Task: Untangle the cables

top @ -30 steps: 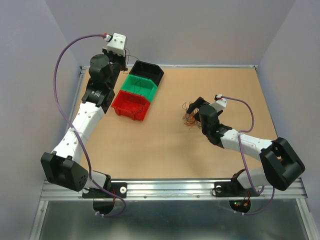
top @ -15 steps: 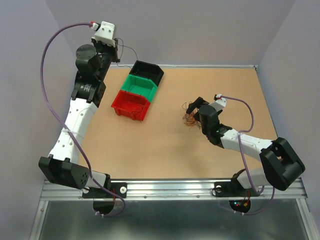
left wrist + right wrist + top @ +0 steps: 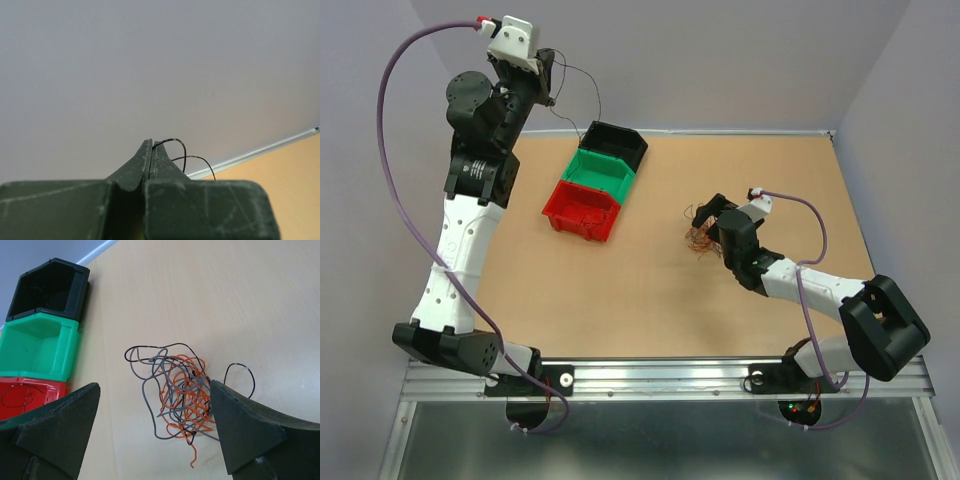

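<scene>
Dark grey wire, a single hair-thin strand (image 3: 173, 140), is pinched between the tips of my left gripper (image 3: 151, 150). The jaws are pressed flat together and the strand loops out beside them. Over the last second that arm has swung up and back, from just behind the black bin (image 3: 613, 143) to high against the rear wall, and the strand has gone with it. From above it now arcs off the gripper and trails down toward the black bin (whether its free end touches the rim I cannot tell). This strand is well apart from the tangle, so I read one separation as done and a drop-off as next.

The rest of the cables (image 3: 180, 395) lie as a small clump of orange, grey and dark strands on the table (image 3: 650, 300), to the right of the green bin (image 3: 602, 172) and the red bin (image 3: 582, 208). My right gripper (image 3: 155, 388) has not moved. Its jaws are spread wide on either side of the clump and hold nothing. A thin dark loop (image 3: 17, 397) already lies in the red bin. I judge that most of the sorting remains, and that the next pull must lift one strand without dragging the whole clump along.
</scene>
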You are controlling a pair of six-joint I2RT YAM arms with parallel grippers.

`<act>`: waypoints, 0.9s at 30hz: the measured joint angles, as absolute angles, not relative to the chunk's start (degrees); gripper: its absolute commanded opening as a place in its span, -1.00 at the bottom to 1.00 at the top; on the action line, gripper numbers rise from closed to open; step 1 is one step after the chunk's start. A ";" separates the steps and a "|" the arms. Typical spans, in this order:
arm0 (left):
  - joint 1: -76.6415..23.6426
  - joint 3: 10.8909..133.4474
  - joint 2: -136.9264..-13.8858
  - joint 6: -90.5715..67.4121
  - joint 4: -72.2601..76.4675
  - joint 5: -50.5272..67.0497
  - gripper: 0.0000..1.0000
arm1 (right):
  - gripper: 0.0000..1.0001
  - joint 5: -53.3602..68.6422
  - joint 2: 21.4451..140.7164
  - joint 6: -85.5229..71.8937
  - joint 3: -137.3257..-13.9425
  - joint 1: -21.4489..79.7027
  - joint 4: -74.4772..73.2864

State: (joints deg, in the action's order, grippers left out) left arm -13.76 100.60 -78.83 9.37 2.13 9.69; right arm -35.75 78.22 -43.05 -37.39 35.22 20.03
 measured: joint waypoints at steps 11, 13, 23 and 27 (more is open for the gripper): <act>-13.39 106.59 -82.87 7.53 -2.52 8.12 -1.00 | 0.92 -35.24 78.22 -42.46 -37.39 35.22 20.14; -13.37 109.01 -82.74 7.31 -2.42 8.32 -1.00 | 0.91 -35.03 78.22 -42.39 -37.39 35.22 20.14; -13.10 113.16 -80.40 6.98 -0.62 10.13 -1.00 | 0.92 -34.13 78.22 -42.22 -37.39 35.22 20.16; -13.13 114.67 -81.58 7.01 -0.80 10.07 -1.00 | 0.91 -34.00 78.22 -42.17 -37.39 35.22 20.18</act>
